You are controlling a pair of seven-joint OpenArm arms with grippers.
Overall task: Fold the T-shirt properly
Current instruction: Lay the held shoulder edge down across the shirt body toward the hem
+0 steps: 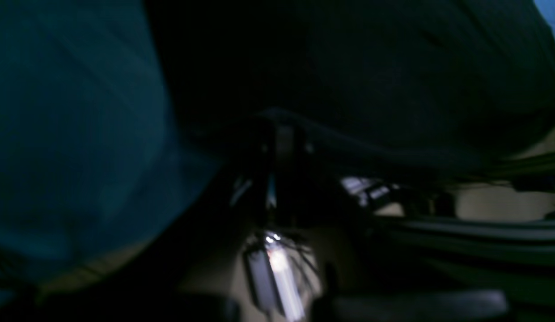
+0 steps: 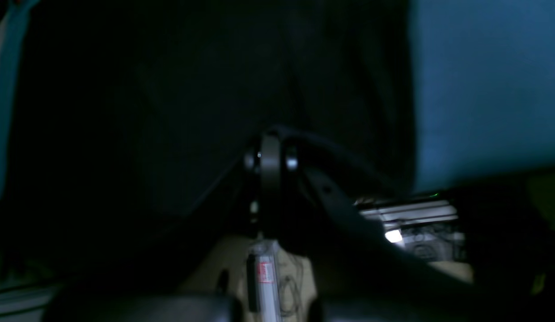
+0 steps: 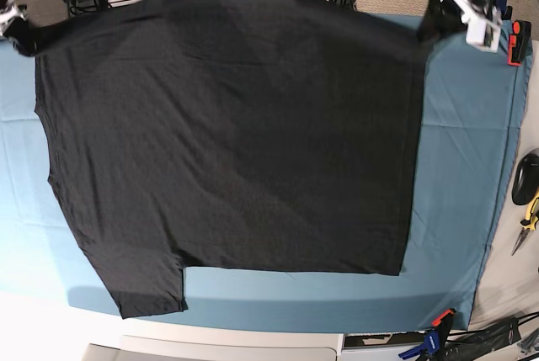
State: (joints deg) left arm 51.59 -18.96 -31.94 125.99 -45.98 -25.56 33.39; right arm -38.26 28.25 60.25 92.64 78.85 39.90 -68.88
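Base view: black T-shirt spread plain side up over most of the blue table cloth, far hem lifted toward the far edge, one sleeve hanging at near left, cloth bare along the right and near sides. Right gripper at far left, jaws together, pinching the far-left corner of the T-shirt. Left gripper at far right, jaws together, clamped on the far-right corner, fabric pulled up into a point there. Pliers with yellow handles and a dark rounded object, too small to tell, off the right edge of the cloth. Clamps at the near-right corner of the table.

Left wrist view: dark and blurred; left gripper closed on a black fold, T-shirt filling the upper right, table cloth at left.

Right wrist view: also dim; right gripper shut on black fabric, T-shirt covering the left and middle, table cloth at right.
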